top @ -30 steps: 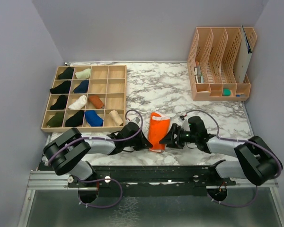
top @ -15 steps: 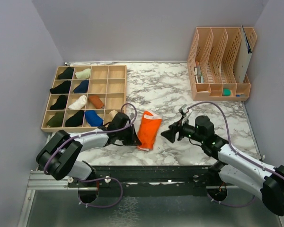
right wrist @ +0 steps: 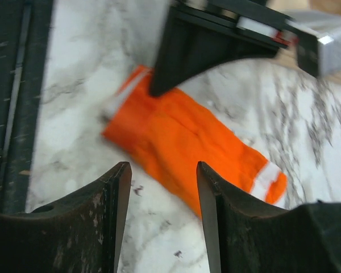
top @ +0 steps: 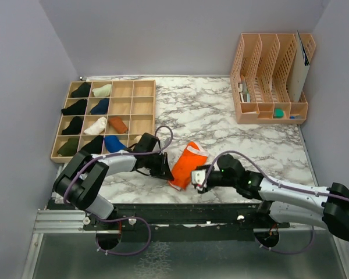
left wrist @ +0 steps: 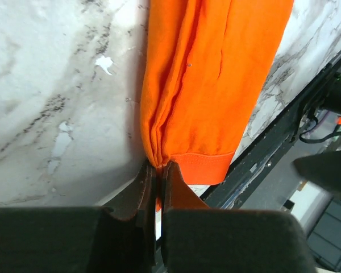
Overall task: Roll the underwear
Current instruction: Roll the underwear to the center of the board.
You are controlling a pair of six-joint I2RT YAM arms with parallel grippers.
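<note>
The bright orange underwear (top: 187,165) lies folded into a long strip near the table's front edge, tilted, with its white waistband (right wrist: 265,177) at the far end. My left gripper (top: 167,171) is shut on the strip's near left corner; orange cloth (left wrist: 216,85) is pinched between the closed left gripper (left wrist: 157,170). My right gripper (top: 196,177) hovers low at the strip's near right side, open and empty. In its own view the right gripper (right wrist: 163,170) frames the orange underwear (right wrist: 182,142) just ahead. A rust-brown roll (top: 118,124) sits in a tray compartment.
A wooden compartment tray (top: 142,113) at the left holds several rolled fabric bundles. A wooden file organizer (top: 270,75) stands at the back right. The black rail (top: 180,212) runs along the table's near edge, just below the cloth.
The left gripper pulled the orange strip slightly left and tilted it. The right gripper backed off to the right, then came up by the strip's near end, its jaws narrowing.
</note>
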